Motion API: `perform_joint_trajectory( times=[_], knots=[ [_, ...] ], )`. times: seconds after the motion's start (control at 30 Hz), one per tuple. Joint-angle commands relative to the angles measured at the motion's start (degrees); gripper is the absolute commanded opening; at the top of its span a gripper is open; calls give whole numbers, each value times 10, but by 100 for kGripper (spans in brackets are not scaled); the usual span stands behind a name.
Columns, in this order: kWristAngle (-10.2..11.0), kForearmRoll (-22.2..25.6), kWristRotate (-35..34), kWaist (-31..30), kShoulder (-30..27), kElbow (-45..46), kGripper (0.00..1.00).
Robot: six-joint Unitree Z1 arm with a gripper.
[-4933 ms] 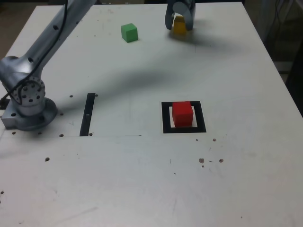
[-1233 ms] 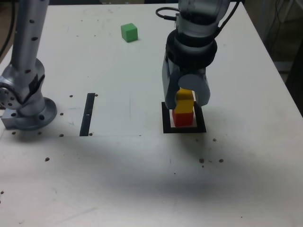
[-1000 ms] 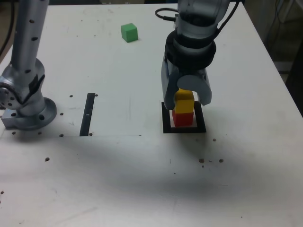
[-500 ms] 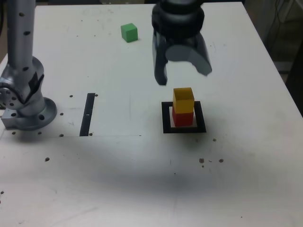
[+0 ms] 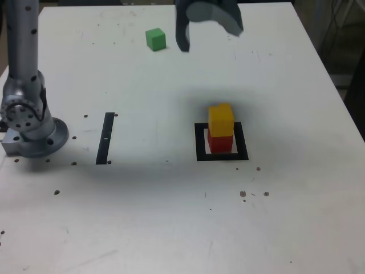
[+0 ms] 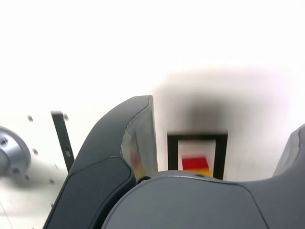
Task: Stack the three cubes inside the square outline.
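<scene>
Cubes, three: one yellow cube (image 5: pixel 220 120) stacked on one red cube (image 5: pixel 220 141), both inside the square outline (image 5: pixel 199 144); one green cube (image 5: pixel 155 39) alone, well apart from the outline toward the table's far edge. Black strip (image 5: pixel 105 138), one, on the exterior view's left of the outline. Gripper (image 5: pixel 206 25), one, jaws spread wide and holding nothing, raised beside the green cube.

White table (image 5: pixel 171 228) (speckled with dark marks); narrow black strip (image 5: pixel 105 137) lying flat.
</scene>
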Motion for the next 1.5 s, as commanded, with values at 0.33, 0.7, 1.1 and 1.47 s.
perform_joint_trajectory(
  times=[0.33,0.7,1.1,1.47],
  knots=[
    [7,-16,109,266,45,-29,99],
    [14,11,123,394,117,-68,99],
    [-6,25,134,400,185,-96,97],
    [-14,17,143,404,245,-128,92]
  ],
)
